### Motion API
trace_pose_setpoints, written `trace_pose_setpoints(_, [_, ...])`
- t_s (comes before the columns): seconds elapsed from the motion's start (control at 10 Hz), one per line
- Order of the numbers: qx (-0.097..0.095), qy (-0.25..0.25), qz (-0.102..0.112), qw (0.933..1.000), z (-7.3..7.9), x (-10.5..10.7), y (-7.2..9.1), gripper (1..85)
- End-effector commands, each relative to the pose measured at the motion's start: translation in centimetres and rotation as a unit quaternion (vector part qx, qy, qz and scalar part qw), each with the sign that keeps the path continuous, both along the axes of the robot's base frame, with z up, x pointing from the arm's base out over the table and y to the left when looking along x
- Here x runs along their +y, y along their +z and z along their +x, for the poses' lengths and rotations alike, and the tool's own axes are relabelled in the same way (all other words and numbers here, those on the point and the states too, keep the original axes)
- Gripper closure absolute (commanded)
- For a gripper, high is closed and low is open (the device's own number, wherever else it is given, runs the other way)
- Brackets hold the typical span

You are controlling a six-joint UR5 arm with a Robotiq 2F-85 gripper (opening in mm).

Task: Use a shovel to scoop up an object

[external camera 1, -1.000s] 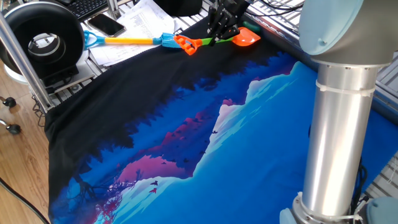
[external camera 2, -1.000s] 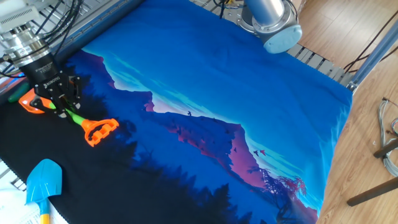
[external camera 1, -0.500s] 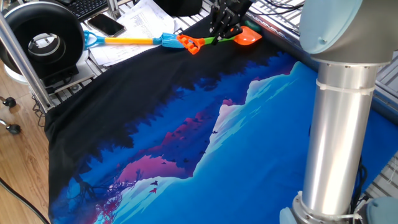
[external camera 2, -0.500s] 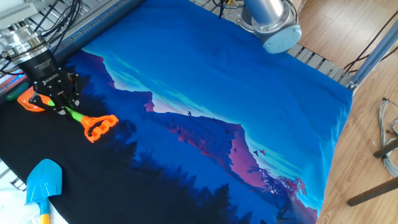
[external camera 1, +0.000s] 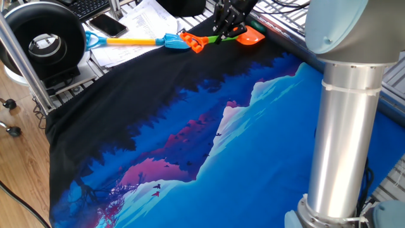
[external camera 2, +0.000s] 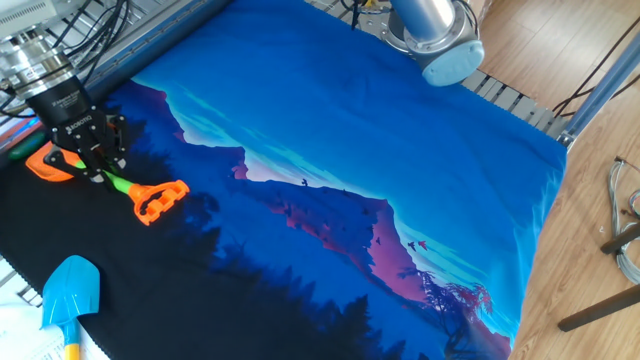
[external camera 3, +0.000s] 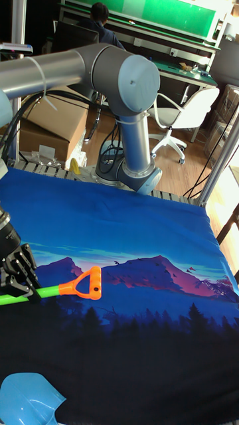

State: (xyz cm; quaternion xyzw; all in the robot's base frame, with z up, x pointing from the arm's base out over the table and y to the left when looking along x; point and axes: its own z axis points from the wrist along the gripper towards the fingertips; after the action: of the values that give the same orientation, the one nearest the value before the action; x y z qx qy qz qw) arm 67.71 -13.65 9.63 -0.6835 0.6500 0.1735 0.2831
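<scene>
Gripping: the pincer is seen pinched on the lime-green shaft of the shovel, at the left edge of the other fixed view and at the top centre of one fixed view.
Change: over the last second the shovel has been carried a little toward the far edge of the bench; in one fixed view the shovel sits slightly higher in the frame than before, and its D-shaped handle is now slightly farther from the blue-bladed shovel.
Shovel position: the orange blade lies behind the pincer, the orange handle in front; in the tall fixed view the shovel is seen at middle left, its shaft running off the left edge past the pincer.
Contact: whether the blade is resting on the cloth or lifted just clear cannot be told.
Object: the small dark green piece can be seen beside the orange blade.
Meaning: the grasp appears secure, so the tool is judged to be in hand; the scoop itself is judged not yet done.
</scene>
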Motion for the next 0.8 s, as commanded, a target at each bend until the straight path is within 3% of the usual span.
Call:
trace_pose_setpoints(0.0, [-0.011,0.006,0.005,0.9999,0.3,-0.3,0.6,73.3])
trace_pose_setpoints(0.4, [-0.016,0.009,0.013,0.9997,0.4,-0.6,1.0,73.3])
trace_pose_setpoints(0.7, [-0.023,0.008,0.034,0.9991,0.6,0.0,1.6,73.3])
